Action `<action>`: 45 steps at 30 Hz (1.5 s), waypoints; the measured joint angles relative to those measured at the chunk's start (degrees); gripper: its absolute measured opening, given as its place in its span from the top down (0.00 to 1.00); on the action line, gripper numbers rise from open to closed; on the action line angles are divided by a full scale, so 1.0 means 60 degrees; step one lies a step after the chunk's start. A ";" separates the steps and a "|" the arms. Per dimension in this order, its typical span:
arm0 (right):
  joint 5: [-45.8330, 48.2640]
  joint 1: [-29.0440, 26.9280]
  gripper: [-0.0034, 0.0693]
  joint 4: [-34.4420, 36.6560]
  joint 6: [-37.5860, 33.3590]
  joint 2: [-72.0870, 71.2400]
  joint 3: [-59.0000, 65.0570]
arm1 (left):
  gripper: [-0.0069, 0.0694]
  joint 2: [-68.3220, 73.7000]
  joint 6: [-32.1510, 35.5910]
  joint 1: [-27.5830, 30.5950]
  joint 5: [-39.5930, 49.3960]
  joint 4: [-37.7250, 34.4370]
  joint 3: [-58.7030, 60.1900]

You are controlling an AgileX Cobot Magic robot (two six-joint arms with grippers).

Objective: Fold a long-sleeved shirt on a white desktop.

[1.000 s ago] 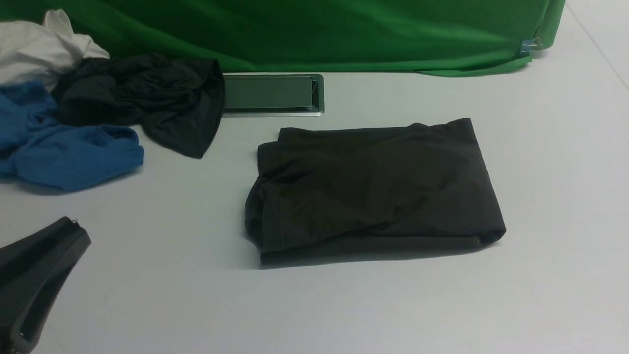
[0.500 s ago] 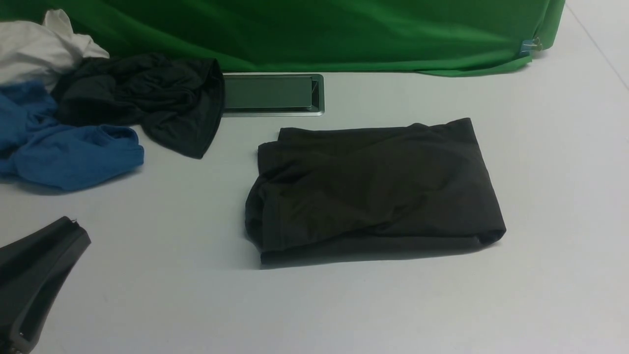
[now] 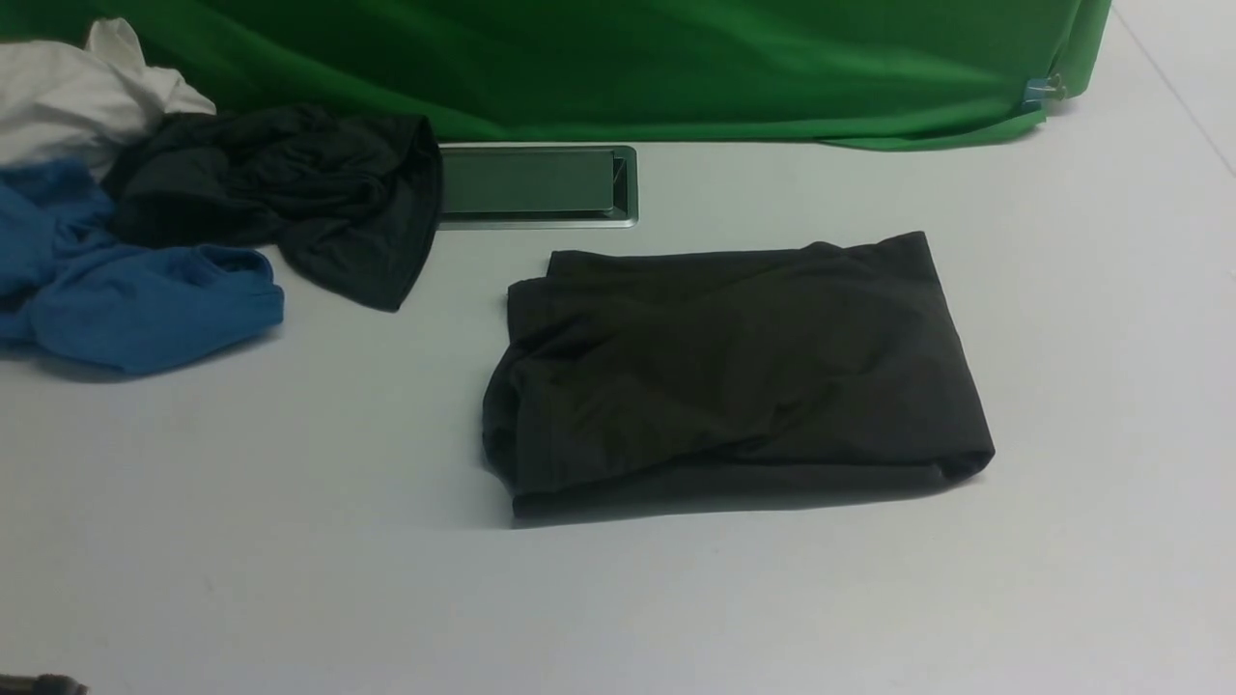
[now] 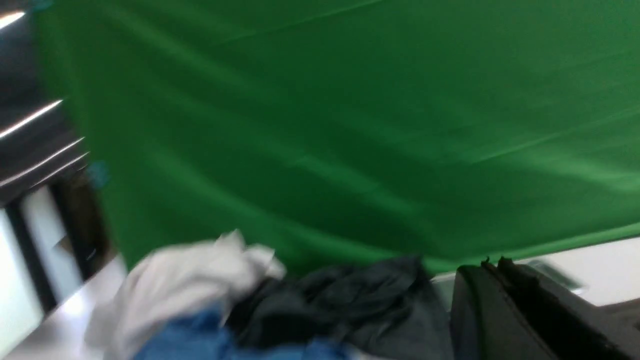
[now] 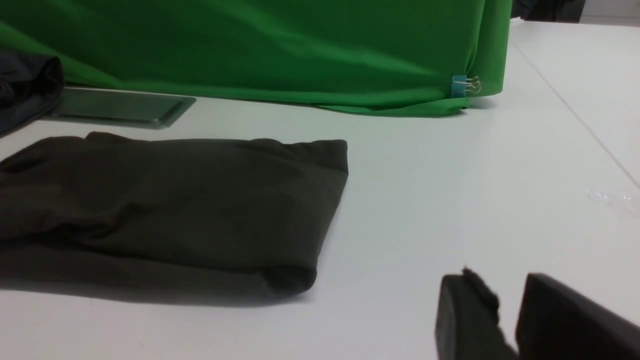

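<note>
Green cloth backdrop (image 3: 618, 68) (clipped, wrinkled)

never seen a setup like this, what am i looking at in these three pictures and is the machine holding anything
This is a robot with two arms, each ending in a gripper with two fingers. One picture looks forward from between the arms; the other two come from small cameras on the left and right wrists.

On the white desktop lies a dark long-sleeved shirt, already folded into a neat rectangle. Off to the left sits a heap of other clothes: a blue garment, a blackish garment and a white garment. Behind is a green cloth and a metal hatch.

Nothing is held. The left gripper is shut and empty; the right gripper, beside the shirt, has its fingers slightly apart.
</note>
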 joint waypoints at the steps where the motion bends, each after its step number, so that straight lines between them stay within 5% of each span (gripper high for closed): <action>1: 0.0000 0.0000 0.68 0.0000 0.0000 0.0000 0.0000 | 0.88 -0.0011 -0.0493 0.0116 0.0256 0.0206 0.0047; 10: 0.0000 0.0000 0.65 0.0000 0.0000 -0.0010 0.0000 | 0.88 -0.0053 -0.2925 0.0180 0.3269 0.1876 0.0088; 45: 0.0000 0.0000 0.63 0.0000 0.0000 -0.0010 0.0000 | 0.88 -0.0053 -0.2994 0.0180 0.3203 0.1711 0.0088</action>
